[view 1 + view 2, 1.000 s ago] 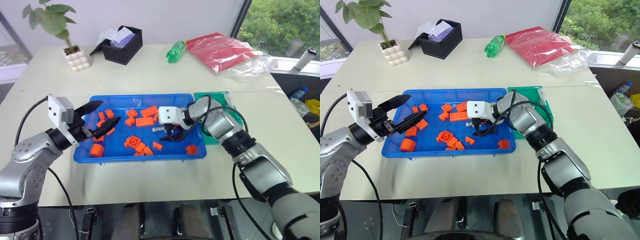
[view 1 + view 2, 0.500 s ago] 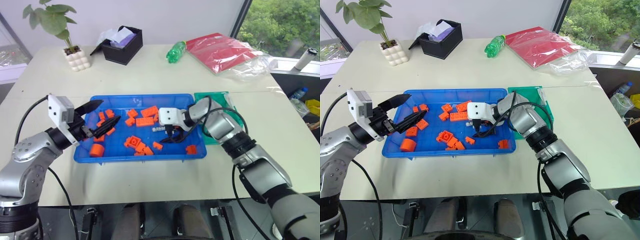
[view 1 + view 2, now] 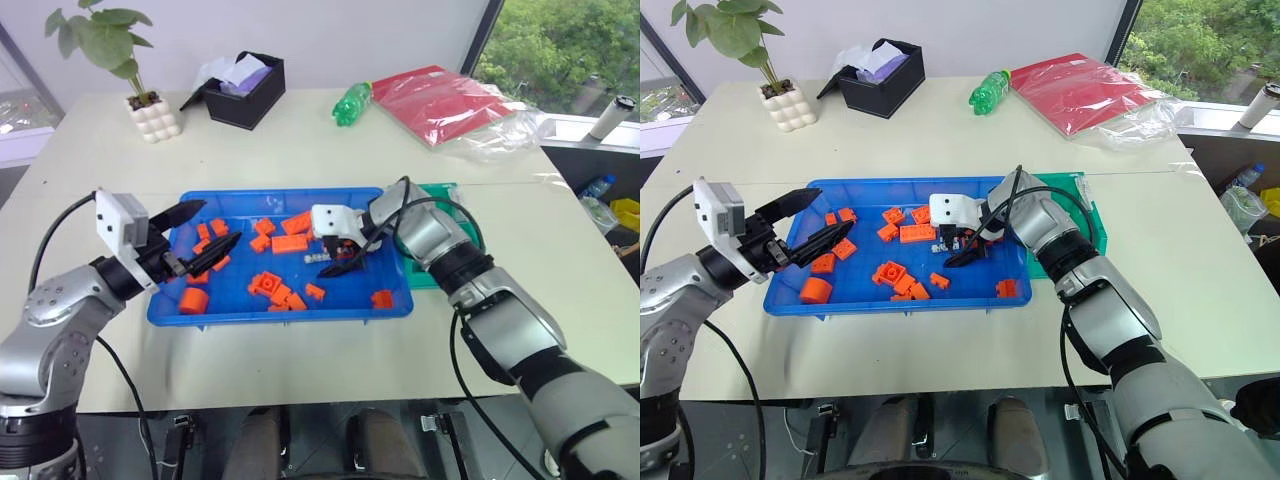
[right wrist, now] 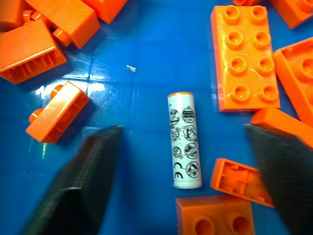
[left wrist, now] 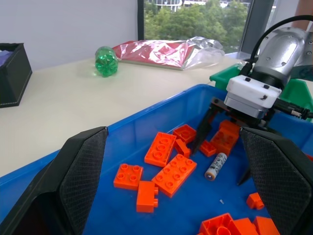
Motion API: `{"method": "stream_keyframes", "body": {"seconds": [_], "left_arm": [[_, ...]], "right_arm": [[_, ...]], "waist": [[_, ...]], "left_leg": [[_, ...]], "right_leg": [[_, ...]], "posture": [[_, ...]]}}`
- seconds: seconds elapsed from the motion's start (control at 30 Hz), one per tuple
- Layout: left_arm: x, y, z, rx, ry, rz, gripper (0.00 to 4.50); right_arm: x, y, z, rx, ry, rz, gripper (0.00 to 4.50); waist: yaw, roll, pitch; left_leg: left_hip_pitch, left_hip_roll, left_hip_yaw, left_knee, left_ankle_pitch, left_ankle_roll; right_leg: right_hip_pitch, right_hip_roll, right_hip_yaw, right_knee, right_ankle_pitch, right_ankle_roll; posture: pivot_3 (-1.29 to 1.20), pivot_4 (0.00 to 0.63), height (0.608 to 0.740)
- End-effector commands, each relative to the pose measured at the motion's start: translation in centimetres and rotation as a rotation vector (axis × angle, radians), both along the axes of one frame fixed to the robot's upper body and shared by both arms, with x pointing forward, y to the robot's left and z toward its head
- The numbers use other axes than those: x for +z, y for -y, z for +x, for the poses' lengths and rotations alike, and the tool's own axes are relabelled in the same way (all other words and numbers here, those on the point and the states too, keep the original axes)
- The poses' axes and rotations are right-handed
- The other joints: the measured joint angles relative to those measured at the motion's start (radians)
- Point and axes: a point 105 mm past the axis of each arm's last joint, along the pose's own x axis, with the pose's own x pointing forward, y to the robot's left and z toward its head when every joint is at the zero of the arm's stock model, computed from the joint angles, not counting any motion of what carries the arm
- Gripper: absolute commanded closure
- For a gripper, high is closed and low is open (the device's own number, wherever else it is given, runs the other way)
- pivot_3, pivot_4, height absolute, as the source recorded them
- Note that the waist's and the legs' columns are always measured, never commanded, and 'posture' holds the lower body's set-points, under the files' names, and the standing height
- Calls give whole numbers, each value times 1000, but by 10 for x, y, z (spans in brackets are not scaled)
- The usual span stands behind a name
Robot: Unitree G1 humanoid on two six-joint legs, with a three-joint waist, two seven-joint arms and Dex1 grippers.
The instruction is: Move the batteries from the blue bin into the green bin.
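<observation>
Right hand [image 4: 183, 196] shifted over battery [image 4: 184, 140], blue bin [image 3: 280, 310]

Head eyes look down over the blue bin [image 3: 280, 305]; only the right wrist camera sits close inside it.

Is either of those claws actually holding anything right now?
No. The right gripper straddles a battery lying in the blue bin, its fingers apart and clear of it. The left gripper is open and holds nothing.
</observation>
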Motion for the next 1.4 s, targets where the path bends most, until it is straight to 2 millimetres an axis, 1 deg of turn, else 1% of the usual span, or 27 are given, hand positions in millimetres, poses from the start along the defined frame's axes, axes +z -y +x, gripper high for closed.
{"method": "stream_keyframes", "body": {"seconds": [0.03, 0.1, 0.13, 0.17, 0.2, 0.33, 0.4, 0.5, 0.57, 0.6, 0.7, 0.77, 0.8, 0.9, 0.97, 1.17, 1.27, 1.4], "left_arm": [[13, -1, -4, 8, 68, 9, 0], [14, -1, -4, 9, 69, 8, 0], [14, -1, -3, 10, 70, 8, 0], [14, -1, -3, 11, 70, 8, 0], [14, -2, -2, 12, 71, 8, 0], [14, -2, -2, 14, 71, 8, 0], [13, -2, -2, 13, 70, 8, 0], [12, 0, -5, -6, 57, 4, 0], [9, 2, -7, -37, 39, 9, 0], [8, 3, -7, -51, 33, 14, 0], [6, 4, -5, -83, 24, 28, 0], [5, 6, -2, -105, 23, 37, 0], [5, 7, 0, -116, 23, 39, 0], [5, 9, 5, -143, 25, 47, 0], [6, 10, 7, -153, 28, 48, 0], [5, 14, 13, -173, 30, 42, 0], [5, 15, 15, -180, 31, 41, 0], [4, 17, 17, -182, 36, 53, 0]], "right_arm": [[-2, -1, -4, 25, -4, -11, 2306], [-3, -1, -6, 27, -8, -8, 3322], [-3, -1, -6, 28, -9, -9, 3901], [-4, -1, -7, 30, -9, -9, 4360], [-4, -1, -7, 29, -6, -7, 4486], [3, -5, -3, 22, 42, 14, 4476], [16, -7, -2, 20, 73, 37, 4476], [58, -8, -2, 9, 129, 109, 4476], [88, -4, -6, -4, 153, 152, 4476], [100, -2, -9, -11, 163, 166, 4476], [125, 9, -18, -44, 182, 195, 4476], [135, 21, -22, -82, 197, 201, 4476], [138, 29, -23, -103, 209, 194, 4476], [138, 60, -22, -208, 213, 164, 4476], [136, 81, -21, -279, 216, 143, 4476], [125, 134, -17, -469, 230, 94, 4476], [120, 149, -15, -533, 236, 90, 4476], [109, 160, -14, -576, 222, 82, 4476]], "waist": [[0, 0, 0], [0, 0, 0], [0, 0, 0], [0, 0, 0], [0, 0, 0], [0, 0, 0], [0, 0, 0], [0, 0, 0], [2, 1, 0], [3, 1, 1], [3, 1, 0], [6, 1, 0], [6, 1, 0], [13, 1, 0], [22, 1, 0], [24, 1, 1], [22, 1, 1], [25, 1, 1]], "left_leg": [[0, 0, 0, 0, 0, 0], [0, 0, 0, 0, 0, 0], [0, 0, 0, 0, 0, 0], [0, 0, 0, 0, 0, 0], [0, 0, 0, 0, 0, 0], [0, 0, 0, 0, 0, 0], [0, 0, 0, 0, 0, 0], [-1, 0, 0, 0, 0, 0], [-1, 0, 0, 0, 0, 0], [-1, 0, 0, 0, 0, 0], [-1, 0, 0, -1, -1, 2], [-1, 0, 0, -1, -1, 2], [-1, 0, 0, -1, -1, 2], [-1, 0, 0, 0, -1, 2], [-1, 0, 0, 0, -1, 2], [-1, 0, 1, -1, -1, 2], [-1, 0, 1, -1, -1, 2], [-1, 0, 1, 0, -1, 2]], "right_leg": [[0, 0, 0, 0, 0, 0], [0, 0, 0, 0, 0, 0], [0, 0, 0, 0, 0, 0], [0, 0, 0, 0, 0, 0], [0, 0, 0, 0, 0, 0], [0, 0, 0, 0, 0, 0], [0, 0, 0, 0, 0, 0], [-1, 0, 0, 0, 0, 0], [-1, 0, 0, 0, 0, 0], [-1, 0, 0, 0, 0, 0], [-1, 0, 0, 0, 0, 0], [-1, 0, 0, 0, 0, 0], [-1, -1, 0, -1, 0, 0], [-1, -1, 0, -1, 0, 0], [-1, -1, 0, -1, 0, 0], [-1, -1, 0, -1, 0, 0], [-1, -1, 1, -1, 0, 0], [-1, 0, 1, -1, 0, 0]], "posture": [[0, 150, 740], [0, 150, 740], [0, 150, 740], [0, 150, 740], [0, 150, 740], [0, 150, 740], [0, 150, 740], [0, 150, 740], [0, 150, 740], [0, 150, 740], [0, 150, 740], [0, 150, 740], [0, 150, 740], [0, 150, 740], [0, 150, 740], [0, 150, 740], [0, 150, 740], [0, 150, 740]]}}
